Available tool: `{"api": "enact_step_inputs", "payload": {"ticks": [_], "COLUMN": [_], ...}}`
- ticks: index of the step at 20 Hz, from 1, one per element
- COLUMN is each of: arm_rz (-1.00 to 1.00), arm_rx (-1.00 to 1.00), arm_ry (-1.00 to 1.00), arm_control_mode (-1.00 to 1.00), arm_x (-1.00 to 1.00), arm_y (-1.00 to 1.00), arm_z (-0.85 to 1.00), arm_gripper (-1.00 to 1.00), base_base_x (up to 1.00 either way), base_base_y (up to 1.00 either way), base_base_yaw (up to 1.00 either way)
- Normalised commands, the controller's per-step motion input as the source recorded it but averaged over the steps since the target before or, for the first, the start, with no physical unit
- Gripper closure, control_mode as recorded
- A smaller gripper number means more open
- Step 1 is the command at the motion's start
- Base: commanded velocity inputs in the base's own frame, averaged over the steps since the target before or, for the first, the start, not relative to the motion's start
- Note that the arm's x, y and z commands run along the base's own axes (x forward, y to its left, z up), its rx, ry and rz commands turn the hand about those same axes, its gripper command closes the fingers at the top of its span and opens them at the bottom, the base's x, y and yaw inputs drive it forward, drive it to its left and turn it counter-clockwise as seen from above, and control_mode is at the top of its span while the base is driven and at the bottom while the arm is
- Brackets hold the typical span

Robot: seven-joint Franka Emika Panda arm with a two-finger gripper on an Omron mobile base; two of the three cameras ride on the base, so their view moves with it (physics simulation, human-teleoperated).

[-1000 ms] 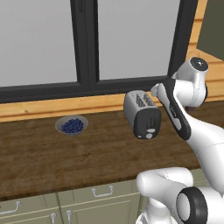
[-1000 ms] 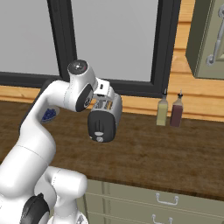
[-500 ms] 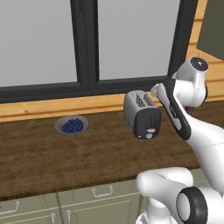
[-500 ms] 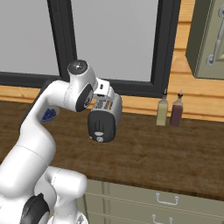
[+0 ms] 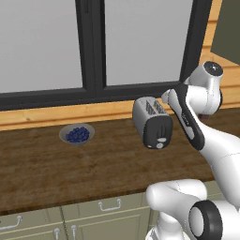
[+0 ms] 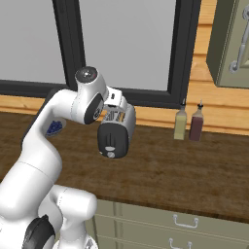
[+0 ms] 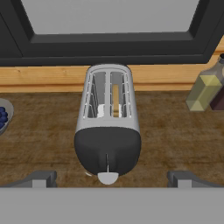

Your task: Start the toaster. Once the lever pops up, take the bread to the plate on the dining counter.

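The silver-grey toaster [image 7: 108, 109] stands on the dark worktop with its black end face [image 7: 107, 151] toward me. It also shows at mid-counter in the base views [image 5: 151, 119] [image 6: 116, 130]. A thin tan slice of bread [image 7: 115, 99] sits upright in the right slot. The round silver knob [image 7: 108, 177] is at the foot of the end face, below the vertical slot. I cannot pick out the lever against the black. My gripper [image 7: 111, 179] hovers above the toaster, open, with one fingertip [image 7: 41, 178] far out on each side and nothing held. The plate and the dining counter are out of view.
A grey bowl of blueberries [image 5: 76, 134] sits to the toaster's left. Two bottles [image 6: 181, 124] [image 6: 196, 124] stand to its right by the wooden sill. A dark-framed window [image 5: 93, 47] runs behind. A wall cabinet [image 6: 232, 39] hangs at upper right. Handled cabinet doors [image 6: 185, 221] sit below the worktop.
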Motion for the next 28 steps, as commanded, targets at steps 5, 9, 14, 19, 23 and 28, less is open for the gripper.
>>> {"api": "enact_step_inputs", "payload": {"ticks": [5, 9, 14, 19, 23, 28], "arm_rz": [0.00, 0.00, 0.00, 0.00, 0.00, 0.00], "arm_rx": [0.00, 0.00, 0.00, 0.00, 0.00, 0.00], "arm_ry": [0.00, 0.00, 0.00, 0.00, 0.00, 0.00], "arm_control_mode": [-1.00, -1.00, -1.00, -1.00, -1.00, -1.00], "arm_x": [0.00, 0.00, 0.00, 0.00, 0.00, 0.00], "arm_y": [0.00, 0.00, 0.00, 0.00, 0.00, 0.00], "arm_z": [0.00, 0.00, 0.00, 0.00, 0.00, 0.00], "arm_gripper": [-1.00, -1.00, -1.00, -1.00, -1.00, -1.00], "base_base_x": [0.00, 0.00, 0.00, 0.00, 0.00, 0.00], "base_base_y": [0.00, 0.00, 0.00, 0.00, 0.00, 0.00], "base_base_yaw": [0.00, 0.00, 0.00, 0.00, 0.00, 0.00]}}
